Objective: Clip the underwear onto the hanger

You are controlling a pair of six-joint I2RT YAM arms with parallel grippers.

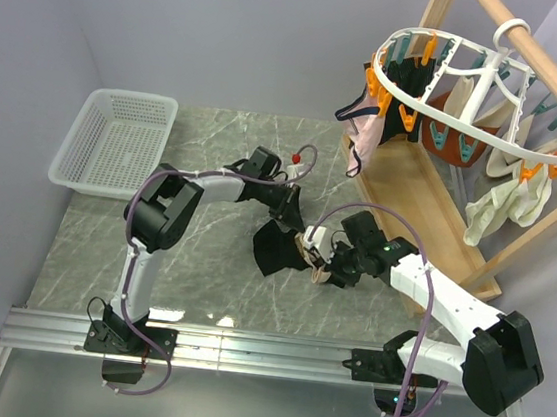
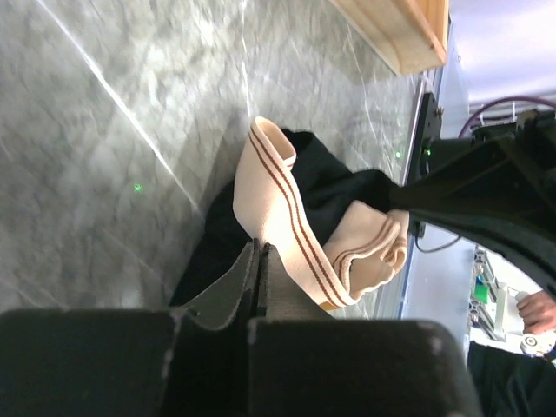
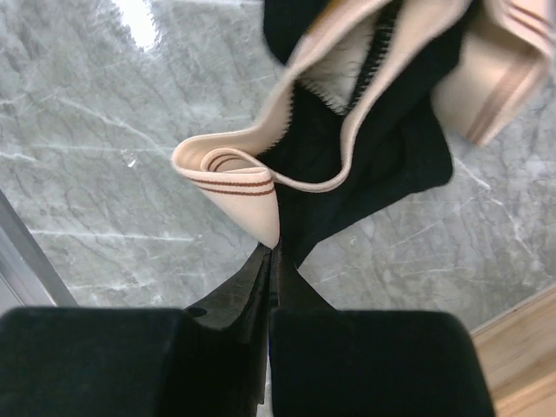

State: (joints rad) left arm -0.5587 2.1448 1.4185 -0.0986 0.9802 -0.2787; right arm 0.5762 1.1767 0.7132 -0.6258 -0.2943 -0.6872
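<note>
My right pincer [image 3: 272, 257] pinches the underwear [image 1: 276, 249] at its tan waistband, jaws pressed together on the cloth; my left pincer is shut in front of it. The garment hangs bunched from the right one over the marble table [image 1: 200, 280], well apart from the hanger [image 1: 466, 126] at the far right.

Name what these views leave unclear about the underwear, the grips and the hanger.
- Top view: the right gripper covers where it pinches the underwear.
- Right wrist: underwear's upper part blurred, cut by the top edge.
- Left wrist: its far side is behind the dark right arm.
- Top view: hanger clips too small, partly behind hung garments, to tell which are free.
</note>
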